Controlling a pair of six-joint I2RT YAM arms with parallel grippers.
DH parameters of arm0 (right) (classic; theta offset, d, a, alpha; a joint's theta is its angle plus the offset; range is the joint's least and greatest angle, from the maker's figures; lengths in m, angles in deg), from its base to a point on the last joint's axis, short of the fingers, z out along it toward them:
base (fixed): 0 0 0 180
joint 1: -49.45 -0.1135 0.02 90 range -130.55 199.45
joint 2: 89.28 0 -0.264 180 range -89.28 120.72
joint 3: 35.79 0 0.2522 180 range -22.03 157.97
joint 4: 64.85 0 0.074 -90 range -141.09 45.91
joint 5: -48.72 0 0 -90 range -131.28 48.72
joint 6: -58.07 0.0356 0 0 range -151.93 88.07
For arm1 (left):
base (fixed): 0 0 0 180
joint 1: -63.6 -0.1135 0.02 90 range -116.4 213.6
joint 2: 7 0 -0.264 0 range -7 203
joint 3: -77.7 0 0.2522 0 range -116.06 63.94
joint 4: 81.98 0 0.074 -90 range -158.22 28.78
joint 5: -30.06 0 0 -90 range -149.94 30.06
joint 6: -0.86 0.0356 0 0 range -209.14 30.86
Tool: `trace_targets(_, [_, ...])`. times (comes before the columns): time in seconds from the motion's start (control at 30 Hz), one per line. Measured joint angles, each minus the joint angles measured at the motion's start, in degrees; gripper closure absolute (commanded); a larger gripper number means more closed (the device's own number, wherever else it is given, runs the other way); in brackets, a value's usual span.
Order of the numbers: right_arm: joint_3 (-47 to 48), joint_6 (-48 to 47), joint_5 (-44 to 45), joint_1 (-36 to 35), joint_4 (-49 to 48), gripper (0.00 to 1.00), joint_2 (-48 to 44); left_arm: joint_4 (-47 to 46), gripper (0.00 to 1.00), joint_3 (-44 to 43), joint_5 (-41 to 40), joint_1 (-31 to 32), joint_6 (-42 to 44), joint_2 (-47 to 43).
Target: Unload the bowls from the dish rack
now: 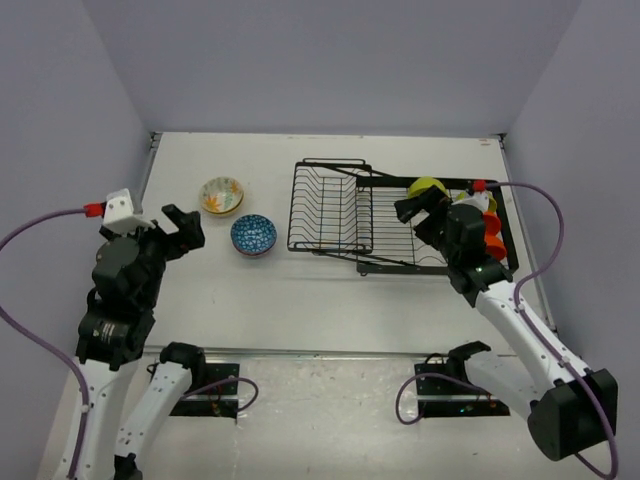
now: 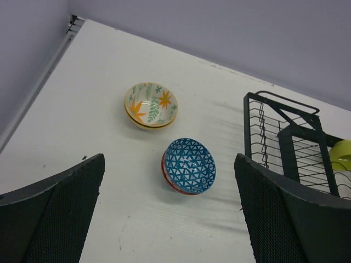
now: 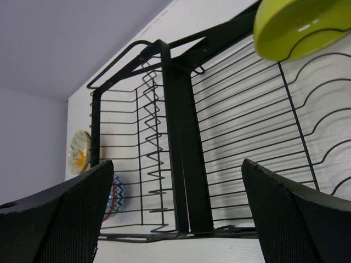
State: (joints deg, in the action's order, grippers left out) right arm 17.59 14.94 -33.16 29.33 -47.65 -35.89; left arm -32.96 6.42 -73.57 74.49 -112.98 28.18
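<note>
The black wire dish rack (image 1: 332, 208) stands at centre right. A lime green bowl (image 1: 427, 186) stands on edge at the back of its flat section, and an orange bowl (image 1: 493, 238) shows at its right end, partly hidden behind my right wrist. A cream floral bowl (image 1: 222, 195) and a blue-patterned bowl (image 1: 254, 235) sit on the table left of the rack. My right gripper (image 1: 420, 212) is open and empty over the rack's flat section, below the lime bowl (image 3: 299, 24). My left gripper (image 1: 185, 228) is open and empty, left of the blue bowl (image 2: 189, 165).
The white table has grey walls at the back and on both sides. In the left wrist view the floral bowl (image 2: 151, 105) lies beyond the blue one, with the rack (image 2: 285, 137) to the right. Purple cables loop from both arms.
</note>
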Motion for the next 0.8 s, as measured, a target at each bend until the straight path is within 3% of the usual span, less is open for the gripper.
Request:
trace_targets(0.17, [-1.7, 10.5, -0.6, 2.9, -1.0, 0.01, 0.3, -0.8, 0.00, 9.5, -2.6, 0.2, 0.7, -10.3])
trace_targets(0.47, [-11.8, 18.3, 4.8, 3.9, -7.1, 0.01, -11.0, -0.9, 0.00, 11.5, -4.6, 0.2, 0.6, -6.3])
trace_targets(0.57, [-11.9, 19.5, 4.3, 6.6, -9.9, 0.01, -7.5, -0.9, 0.00, 11.5, -4.5, 0.1, 0.5, -3.1])
trace_targets(0.8, [-7.0, 25.4, -0.6, 12.3, -15.6, 0.01, 12.1, -1.1, 0.00, 11.9, -4.1, 0.0, 0.4, -4.5])
